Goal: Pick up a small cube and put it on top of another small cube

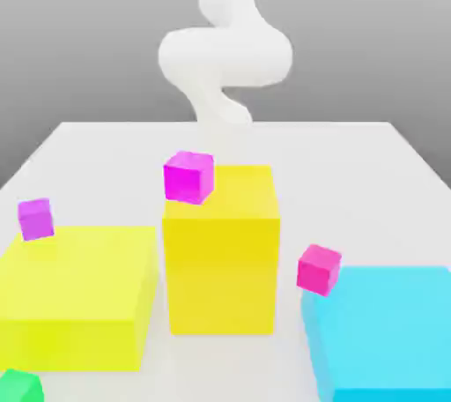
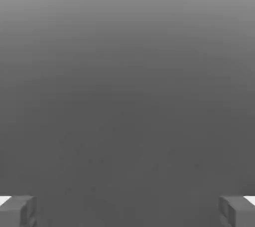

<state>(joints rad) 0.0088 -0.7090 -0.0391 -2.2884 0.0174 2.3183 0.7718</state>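
Open-fingered claw [image 2: 127, 212], empty | bright green small cube [image 1: 19, 387], near left — premature descent risks missing it | cause: poor alignment before grasping

- The place is a simulated scene, a rendered robot test setup, not a furnished room.
- A plain white desk [image 1: 352, 180] with straight edges carries flat-coloured shapes.
- Behind it stands only a smooth grey gradient background [image 1: 370, 39].
- A white robot arm [image 1: 225, 56] rises at the far side of the desk, its surface untextured.
- The shapes are bare geometric blocks: a tall golden-yellow block [image 1: 222, 268], a low yellow block [image 1: 75, 290], a low cyan block [image 1: 383, 325] and small cubes in purple, magenta, pink and green.
- The hand view shows a grey gradient between the pincer's [image 2: 127, 212] fingers.
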